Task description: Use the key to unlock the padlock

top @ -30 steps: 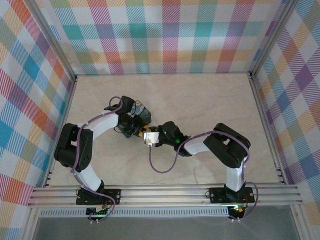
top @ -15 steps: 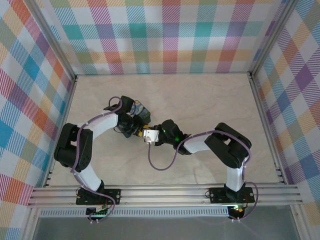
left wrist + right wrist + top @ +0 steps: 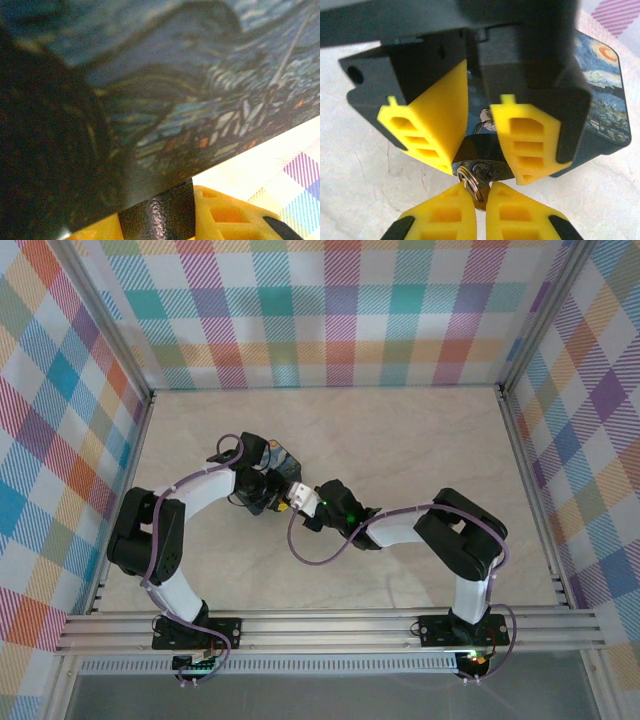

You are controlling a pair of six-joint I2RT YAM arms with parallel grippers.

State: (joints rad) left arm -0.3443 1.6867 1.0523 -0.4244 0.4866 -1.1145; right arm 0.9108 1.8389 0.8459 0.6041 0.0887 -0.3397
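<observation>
Padlock [image 3: 482, 167] sits just ahead of my right gripper [image 3: 479, 193], which is pinched closed on the key [image 3: 479, 201]. Over the last second I've turned that gripper, and the key now meets the keyhole. My left gripper [image 3: 479, 142] clamps the lock, just beside the blue tin [image 3: 600, 115]. I judge releasing the key comes next.

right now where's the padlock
In the right wrist view the padlock sits mid-frame between the left gripper above and the right gripper pinching the key below, with the blue tin behind at right.
</observation>
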